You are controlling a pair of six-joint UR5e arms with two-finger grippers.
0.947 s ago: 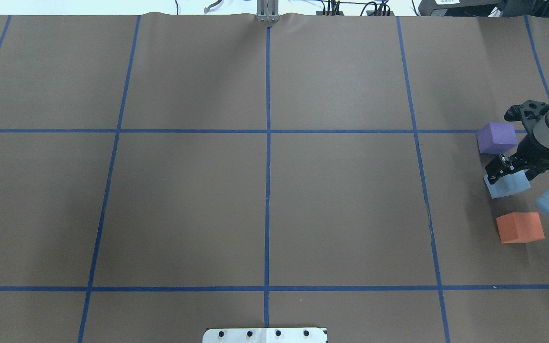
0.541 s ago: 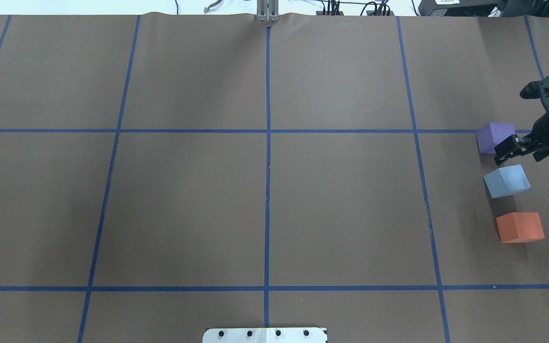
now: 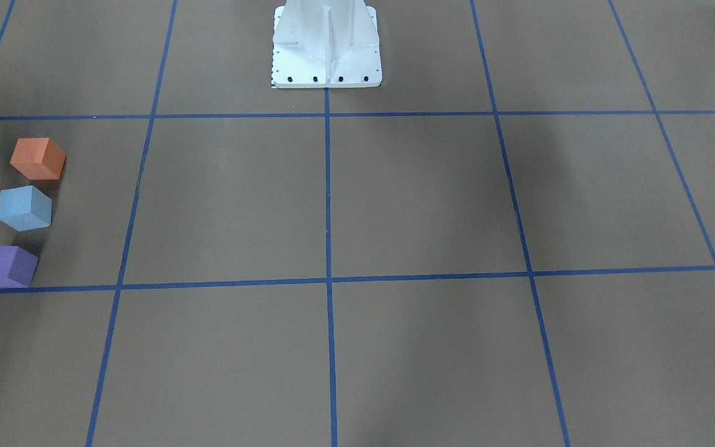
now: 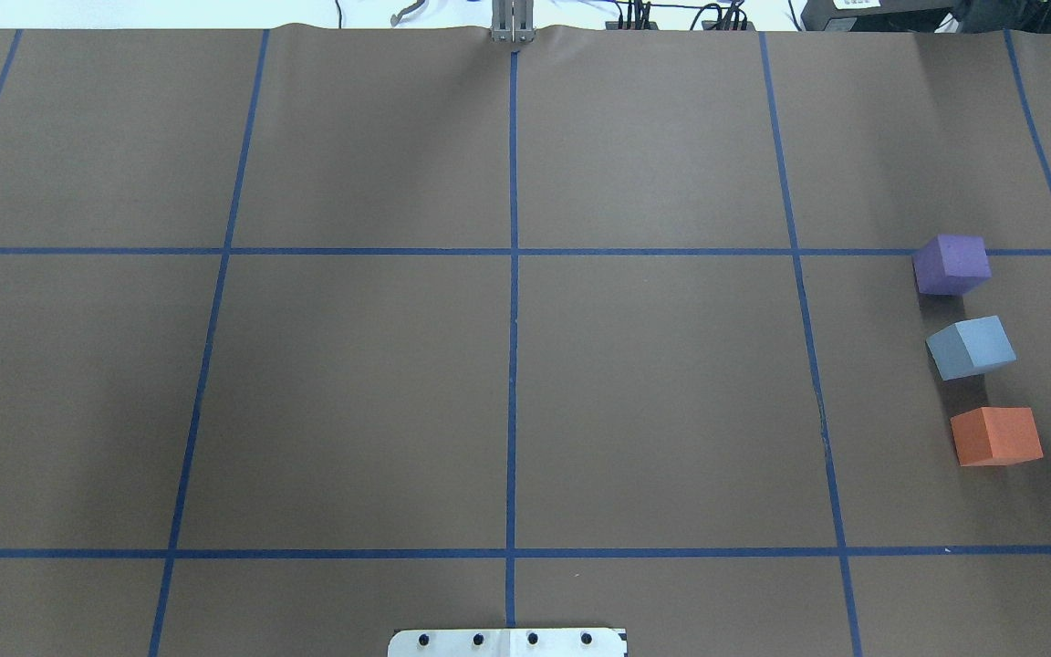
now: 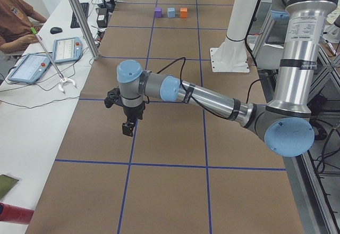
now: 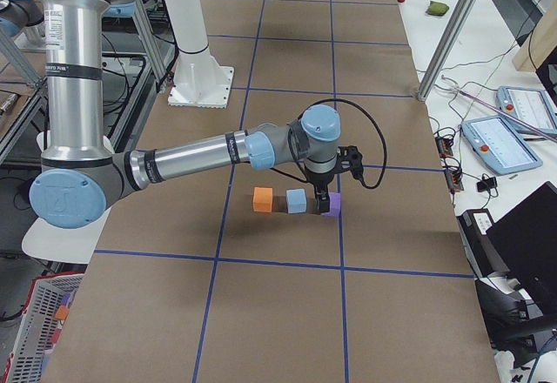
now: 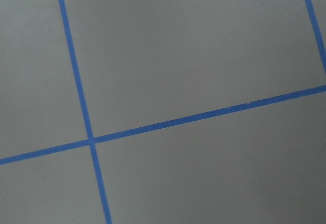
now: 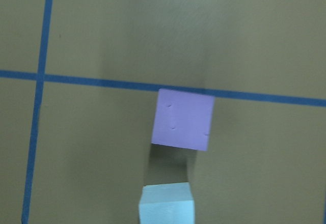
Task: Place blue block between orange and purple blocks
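The blue block [image 4: 971,347] sits flat on the brown paper-covered bench [image 4: 653,392] close to its right edge, about halfway between the robot's edge and the far edge; it is the middle 1 of 3 blocks in a row running along that right edge. The purple block [image 4: 952,264] lies on its far side, with its far face against a blue tape line [image 4: 653,251]; the orange block [image 4: 996,435] lies on its near side, toward the robot's edge. The blue block touches neither neighbour, with a narrow strip of paper showing on each side; it is turned slightly against the other 2.

The right gripper [image 6: 324,202] hangs above the bench by the right edge, close to the purple block, and grips none of the 3 blocks; the overhead view catches only a black tip of it at the right edge, and its jaws stand wide open. The right wrist view looks down on the purple block and the top of the blue one.

The left gripper [image 5: 128,129] hangs near the bench's left edge, above a tape line; its jaws are wide open too.
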